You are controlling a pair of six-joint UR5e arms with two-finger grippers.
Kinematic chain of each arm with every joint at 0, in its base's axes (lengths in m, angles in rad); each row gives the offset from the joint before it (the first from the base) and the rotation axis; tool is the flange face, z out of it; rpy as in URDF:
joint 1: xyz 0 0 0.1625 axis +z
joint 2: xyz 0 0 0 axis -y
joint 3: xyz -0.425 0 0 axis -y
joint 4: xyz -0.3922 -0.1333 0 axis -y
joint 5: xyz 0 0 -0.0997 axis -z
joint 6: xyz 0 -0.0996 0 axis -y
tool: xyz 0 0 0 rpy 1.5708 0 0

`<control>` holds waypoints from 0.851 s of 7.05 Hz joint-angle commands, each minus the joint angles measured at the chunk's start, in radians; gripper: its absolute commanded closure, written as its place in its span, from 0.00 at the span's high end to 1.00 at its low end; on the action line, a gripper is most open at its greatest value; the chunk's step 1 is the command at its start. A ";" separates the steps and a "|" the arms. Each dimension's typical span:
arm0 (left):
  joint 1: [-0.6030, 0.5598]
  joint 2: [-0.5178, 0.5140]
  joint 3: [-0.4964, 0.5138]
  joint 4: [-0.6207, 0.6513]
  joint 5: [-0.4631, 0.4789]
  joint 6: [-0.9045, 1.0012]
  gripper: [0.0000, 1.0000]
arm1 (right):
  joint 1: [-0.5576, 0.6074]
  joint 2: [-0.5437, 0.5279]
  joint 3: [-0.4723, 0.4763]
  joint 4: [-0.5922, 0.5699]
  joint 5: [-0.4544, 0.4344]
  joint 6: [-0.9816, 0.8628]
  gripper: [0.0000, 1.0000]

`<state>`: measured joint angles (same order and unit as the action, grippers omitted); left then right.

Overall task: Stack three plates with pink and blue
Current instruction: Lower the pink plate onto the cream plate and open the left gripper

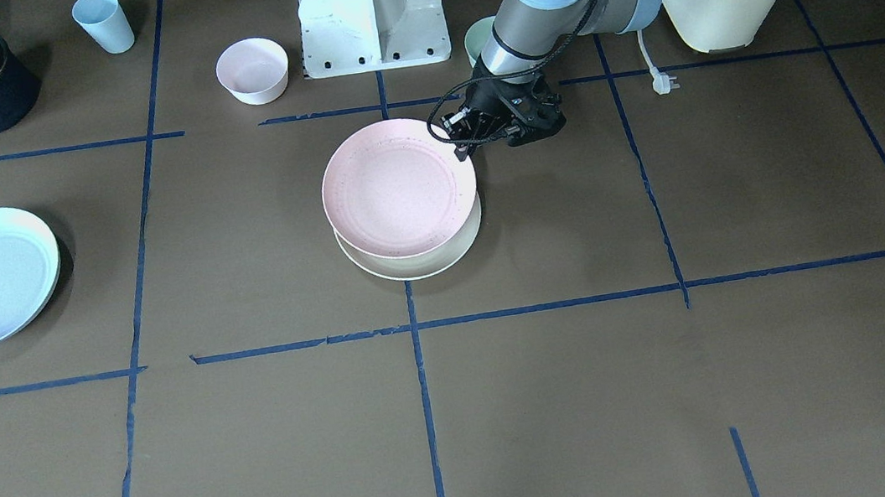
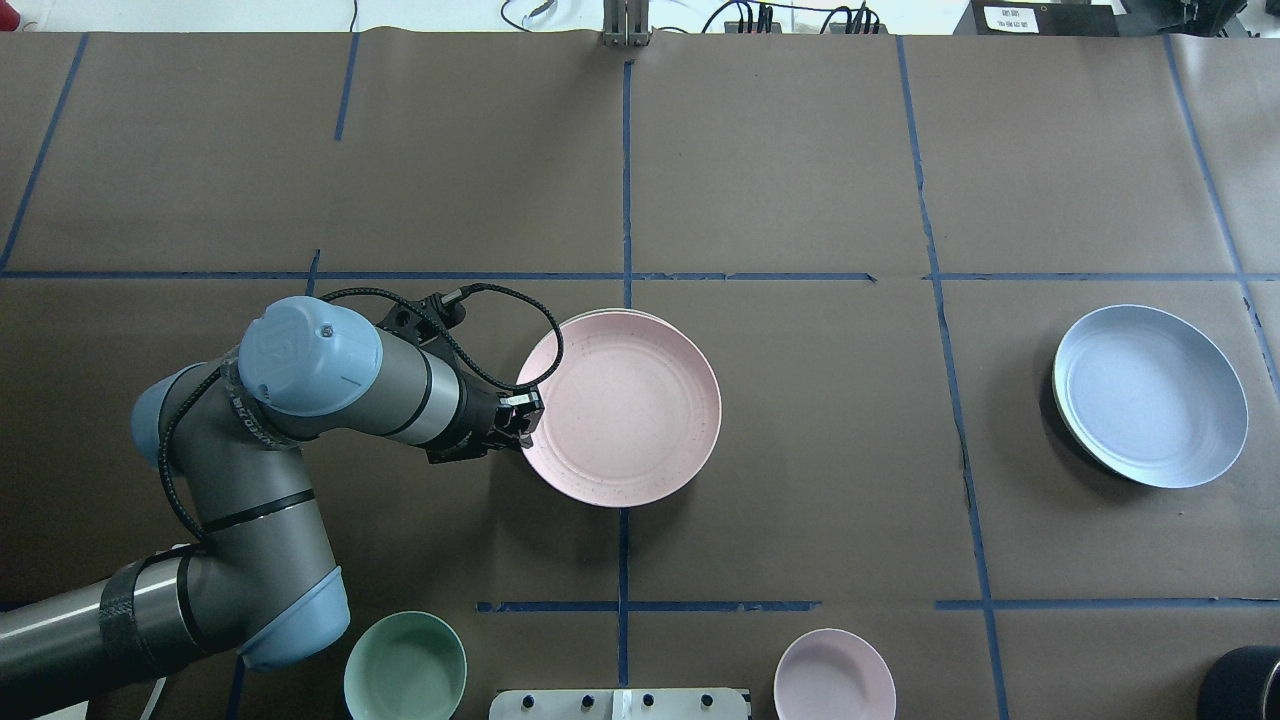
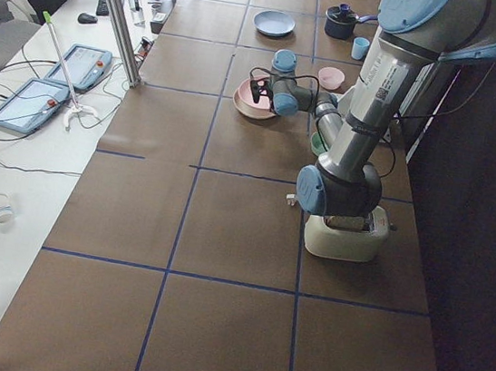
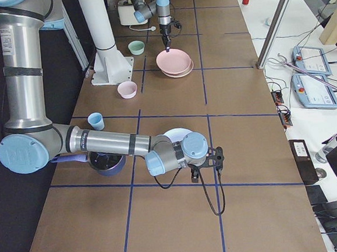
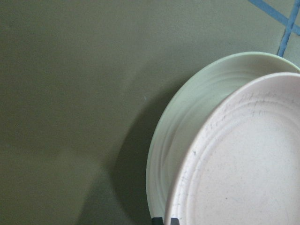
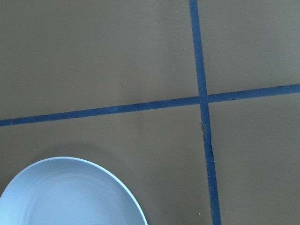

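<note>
Brown paper-covered table [image 2: 800,150] bears the stack at overhead-frame centre, where we judge either arm reaches; grey-and-blue left arm [image 2: 340,385] enters lower left, elbow folded, wrist level; pale pink round matte plate [image 2: 625,410] rests offset over the cream-white round plate [image 1: 419,266]; light blue round plate [image 2: 1150,395] lies alone, right; left gripper [image 2: 527,420] pinches the pink rim, we judge to seat it; right gripper [image 4: 208,165]: fingers open, empty.

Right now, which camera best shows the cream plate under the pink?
Left wrist view: cream plate shows close, offset under pink plate. Front-facing shows a crescent, overhead a sliver, side views little, right wrist none.
</note>
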<state>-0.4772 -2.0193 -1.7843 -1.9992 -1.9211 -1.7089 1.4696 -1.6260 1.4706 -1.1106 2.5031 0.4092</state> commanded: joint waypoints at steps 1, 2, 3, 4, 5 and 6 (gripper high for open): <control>-0.012 0.004 -0.001 -0.001 -0.001 0.002 0.08 | 0.000 0.000 -0.001 0.000 -0.001 -0.001 1.00; -0.021 0.004 -0.001 -0.001 -0.001 0.000 0.93 | 0.000 0.000 -0.001 0.000 -0.001 -0.001 1.00; -0.026 0.005 -0.012 -0.001 0.002 0.000 1.00 | 0.000 0.000 -0.001 0.000 -0.001 -0.001 1.00; -0.032 0.004 -0.020 -0.003 0.001 0.000 1.00 | -0.011 0.000 -0.001 0.002 -0.004 -0.001 1.00; -0.041 0.005 -0.026 -0.001 -0.001 0.000 1.00 | -0.021 0.000 -0.003 0.002 -0.007 -0.001 1.00; -0.059 0.005 -0.039 0.002 -0.006 0.000 1.00 | -0.031 -0.002 -0.001 0.002 -0.009 -0.001 1.00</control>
<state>-0.5193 -2.0145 -1.8105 -1.9999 -1.9227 -1.7088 1.4505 -1.6263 1.4688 -1.1093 2.4968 0.4080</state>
